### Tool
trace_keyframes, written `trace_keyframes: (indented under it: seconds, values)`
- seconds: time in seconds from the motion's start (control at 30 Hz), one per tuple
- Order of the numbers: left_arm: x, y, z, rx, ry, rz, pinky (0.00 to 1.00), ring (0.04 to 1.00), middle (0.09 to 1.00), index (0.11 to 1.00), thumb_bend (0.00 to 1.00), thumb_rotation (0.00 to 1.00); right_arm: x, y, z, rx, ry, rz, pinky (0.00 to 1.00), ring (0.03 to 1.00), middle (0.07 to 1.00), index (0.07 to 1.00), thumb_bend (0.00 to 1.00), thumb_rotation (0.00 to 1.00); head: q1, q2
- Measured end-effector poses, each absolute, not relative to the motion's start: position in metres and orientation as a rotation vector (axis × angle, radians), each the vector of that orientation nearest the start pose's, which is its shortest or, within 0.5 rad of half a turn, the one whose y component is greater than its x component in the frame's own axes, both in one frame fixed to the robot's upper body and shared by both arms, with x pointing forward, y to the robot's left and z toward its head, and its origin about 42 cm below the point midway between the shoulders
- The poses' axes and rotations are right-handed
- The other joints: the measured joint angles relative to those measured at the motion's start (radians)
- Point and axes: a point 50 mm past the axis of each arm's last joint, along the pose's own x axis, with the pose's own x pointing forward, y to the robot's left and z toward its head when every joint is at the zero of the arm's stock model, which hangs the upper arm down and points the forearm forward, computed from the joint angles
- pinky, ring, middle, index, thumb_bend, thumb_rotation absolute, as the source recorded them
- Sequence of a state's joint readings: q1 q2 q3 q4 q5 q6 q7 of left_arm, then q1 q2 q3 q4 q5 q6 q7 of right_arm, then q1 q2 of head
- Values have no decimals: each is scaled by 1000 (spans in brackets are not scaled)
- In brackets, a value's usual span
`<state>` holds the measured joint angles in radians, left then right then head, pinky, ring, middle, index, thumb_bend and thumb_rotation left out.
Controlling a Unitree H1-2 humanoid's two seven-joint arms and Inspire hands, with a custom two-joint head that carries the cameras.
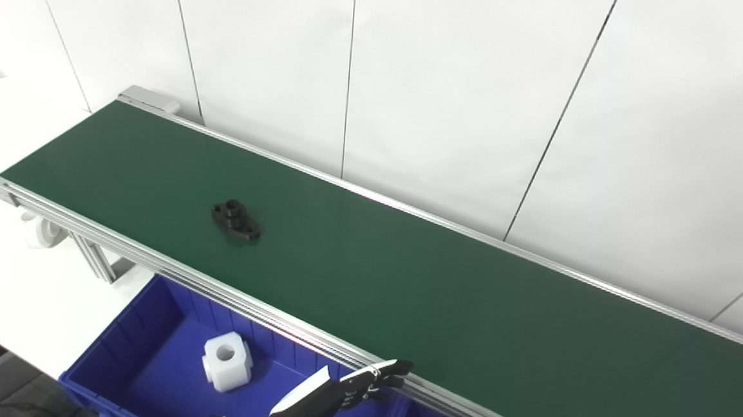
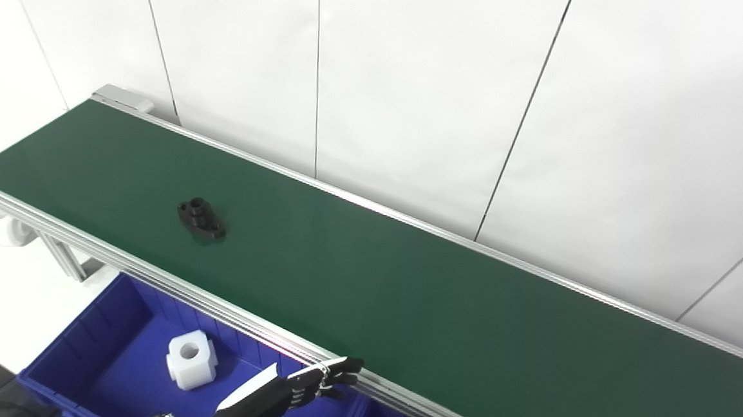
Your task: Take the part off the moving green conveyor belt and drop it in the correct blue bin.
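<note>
I saw the black part (image 1: 236, 220) lying flat on the belt (image 1: 405, 288), about midway across, twd the left end, w/ my left hand (image 1: 360, 385) low at the front rail, holding nothing, fingers loosely apart. Right hand was barely in view, so I couldn't tell its fingers. I judged I should lead the part, come down from above, and avoid the bin (image 1: 143, 349) w/ the white block (image 1: 227, 360).

you see green, blue, black, white.
dark green belt (image 1: 406, 281), black part (image 1: 236, 220), blue bin (image 1: 144, 343) holding a white block (image 1: 227, 361), black hand (image 1: 334, 396) with white panel.
</note>
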<state>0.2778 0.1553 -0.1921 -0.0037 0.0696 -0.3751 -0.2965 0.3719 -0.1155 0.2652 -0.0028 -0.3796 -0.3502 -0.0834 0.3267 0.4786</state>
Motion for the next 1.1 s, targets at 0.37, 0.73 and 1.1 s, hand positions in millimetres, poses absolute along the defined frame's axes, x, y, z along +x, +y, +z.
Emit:
trace_keyframes:
  seconds: [0.37,0.73,1.1]
  values:
    - [176,206,54,180,-73,-478,847,911,944,921,845,275,149,-196,75,-339,-174,164,876,896,931,983,646,271,-93,31]
    - [178,225,56,171,-71,-488,935,950,977,970,780,340,167,-188,124,-291,-275,135,773,830,887,934,753,387,-424,192]
    - [182,259,72,194,-90,-475,892,918,945,945,786,331,208,-167,177,-343,-318,125,731,789,828,893,767,319,-511,245]
